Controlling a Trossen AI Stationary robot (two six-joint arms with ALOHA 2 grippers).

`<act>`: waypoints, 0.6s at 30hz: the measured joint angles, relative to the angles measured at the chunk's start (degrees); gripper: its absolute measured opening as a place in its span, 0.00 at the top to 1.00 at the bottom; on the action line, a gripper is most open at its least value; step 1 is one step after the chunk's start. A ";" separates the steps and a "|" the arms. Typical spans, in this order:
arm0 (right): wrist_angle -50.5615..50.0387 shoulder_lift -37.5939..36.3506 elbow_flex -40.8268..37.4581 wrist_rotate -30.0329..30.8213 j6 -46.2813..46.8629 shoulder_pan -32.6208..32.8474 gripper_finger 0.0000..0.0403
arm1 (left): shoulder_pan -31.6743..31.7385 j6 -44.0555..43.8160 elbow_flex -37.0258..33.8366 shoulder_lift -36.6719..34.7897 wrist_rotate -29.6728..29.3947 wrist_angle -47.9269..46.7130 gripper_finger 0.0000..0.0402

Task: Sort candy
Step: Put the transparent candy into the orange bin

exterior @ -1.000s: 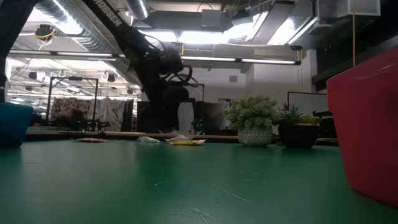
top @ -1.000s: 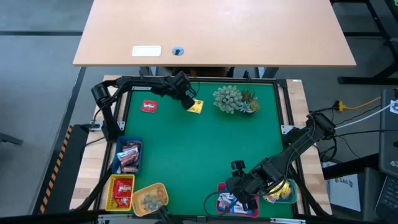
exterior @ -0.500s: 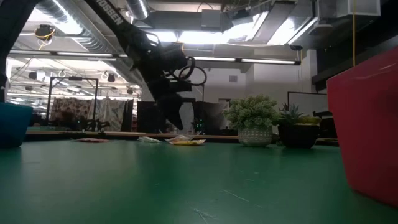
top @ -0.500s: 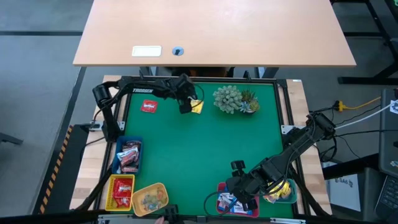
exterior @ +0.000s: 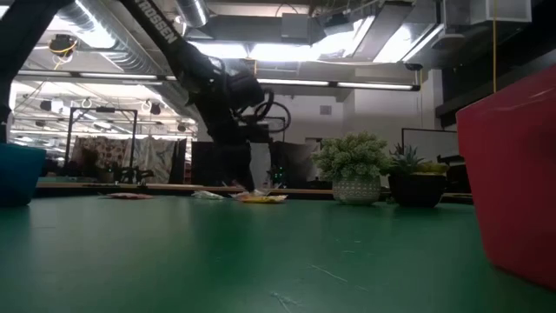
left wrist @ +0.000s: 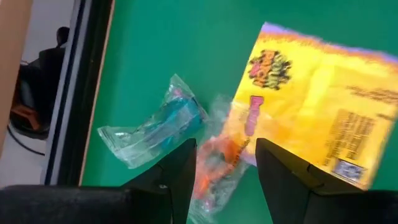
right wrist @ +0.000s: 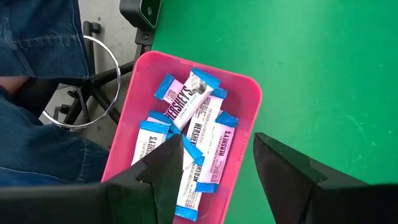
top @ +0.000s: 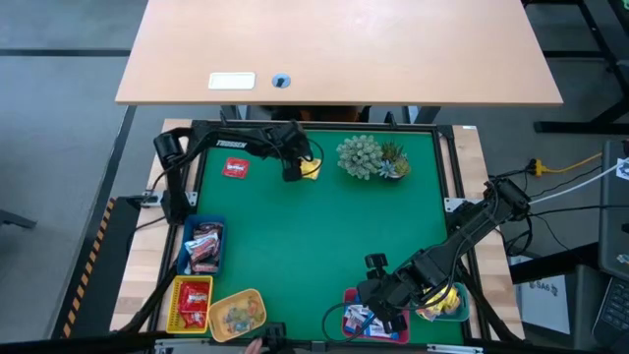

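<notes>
Now the left gripper (left wrist: 217, 163) is held open, empty, over the clear-wrapped candy (left wrist: 155, 127) beside the yellow packet (left wrist: 317, 106), lined up for pickup; the right gripper (right wrist: 211, 163) is parked open, empty, above the pink tray (right wrist: 245, 93).

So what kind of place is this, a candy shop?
Probably a robot lab or workshop, not a shop. Two robot arms work over a green table, candy is sorted into small trays like the pink tray, and the low view shows ceiling strip lights and equipment behind.
</notes>
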 joint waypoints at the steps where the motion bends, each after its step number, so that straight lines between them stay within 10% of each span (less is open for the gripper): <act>1: 0.03 0.00 0.00 0.00 0.00 0.00 0.51 | 0.00 0.34 -0.01 0.47 -0.59 0.40 0.62; 18: -0.07 0.00 0.00 0.00 0.00 0.00 0.52 | -0.06 -2.16 0.05 3.39 -1.76 1.40 0.73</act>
